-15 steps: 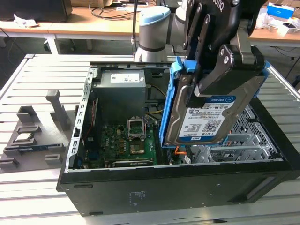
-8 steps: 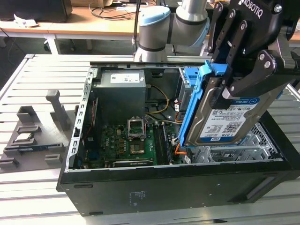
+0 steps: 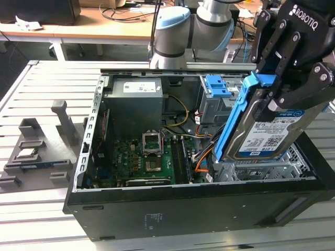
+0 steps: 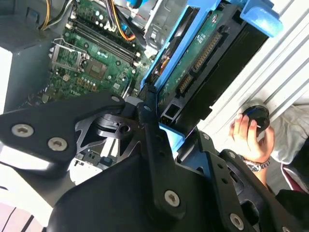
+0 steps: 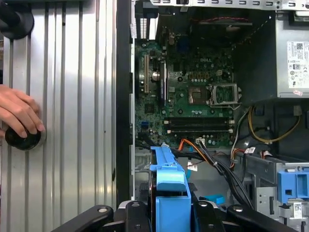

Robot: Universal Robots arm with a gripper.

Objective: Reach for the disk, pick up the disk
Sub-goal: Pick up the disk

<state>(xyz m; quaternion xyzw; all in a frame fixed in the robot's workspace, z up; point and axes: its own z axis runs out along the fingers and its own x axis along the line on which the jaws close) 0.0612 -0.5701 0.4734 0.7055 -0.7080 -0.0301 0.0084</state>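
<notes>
In the exterior view, going from its left: grey holders [image 3: 39,151] stand on the slatted table [image 3: 52,89], then the open case [image 3: 172,209] with the green board [image 3: 144,159] inside, then the blue caddy [image 3: 219,89] atop the grey cage [image 3: 212,112], and at that view's right the disk [image 3: 267,133]. The disk is a flat silver drive with a blue-and-white barcoded label on its face and a bright blue bracket along its long edge and top; it hangs tilted, lifted clear above the metal bay [image 3: 261,170] of the case. The black gripper [image 3: 285,78] has its fingers closed onto the disk's upper end, one finger across the label side. The second wrist view adds the disk's other side [image 4: 203,63]: a green circuit face with a black connector strip, framed by the blue bracket, seen past the gripper's black links [image 4: 145,159]; it also shows a person's hand [image 4: 251,137], with a wristwatch, on a black knob [image 4: 256,116] over the table slats. The first wrist view looks along the disk's blue-bracketed edge [image 5: 170,193], pinched between the two fingers [image 5: 133,212], with the board [image 5: 193,96], orange and black cables [image 5: 207,154], the caddy [image 5: 292,186] and the same hand [image 5: 19,113] resting on the knob [image 5: 21,139] outside the case.
</notes>
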